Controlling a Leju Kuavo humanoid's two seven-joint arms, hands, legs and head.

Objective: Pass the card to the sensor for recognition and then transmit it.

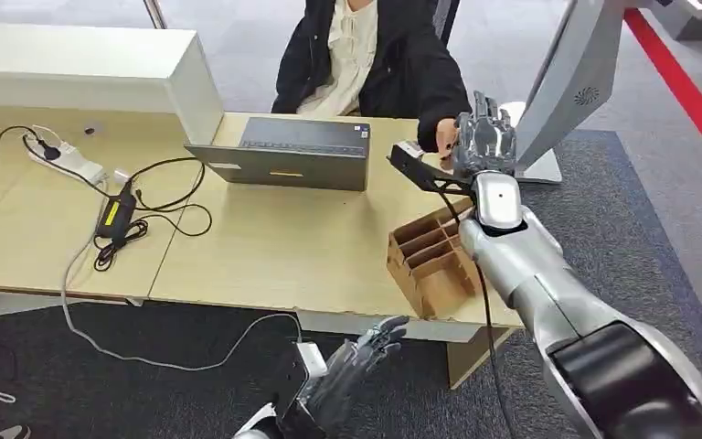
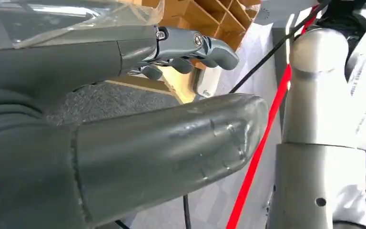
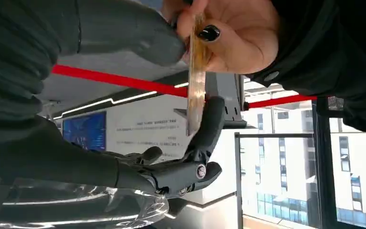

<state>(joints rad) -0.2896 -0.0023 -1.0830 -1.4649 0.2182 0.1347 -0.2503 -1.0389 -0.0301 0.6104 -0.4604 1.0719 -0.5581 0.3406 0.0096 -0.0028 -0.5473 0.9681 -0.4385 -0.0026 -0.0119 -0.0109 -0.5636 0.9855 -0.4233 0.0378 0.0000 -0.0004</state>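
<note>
R hand (image 1: 484,142) is raised over the desk's far right edge, thumb and a finger (image 3: 208,125) pinching the card (image 3: 196,81) edge-on. The person's hand (image 3: 228,33) grips the same card from the other end, so this looks like the handover: both hold it, neither has let go. Card is upright and thin-side toward the wrist cam, prob. so the person can take it by the free end. The black wrist cam sits just beside the R hand, near the desk's (image 1: 265,256) far right edge; whether recognition is already done I can't tell. The cardboard divider box (image 1: 430,261) is at the near right corner, under the R forearm. L hand (image 1: 352,366) hangs below the desk's near edge, fingers spread, holding nothing, prob. just parked out of the way. Laptop (image 1: 288,155) is at the far edge, mid-desk, facing the person. Power strip (image 1: 64,157) and cables are towards the far left.
</note>
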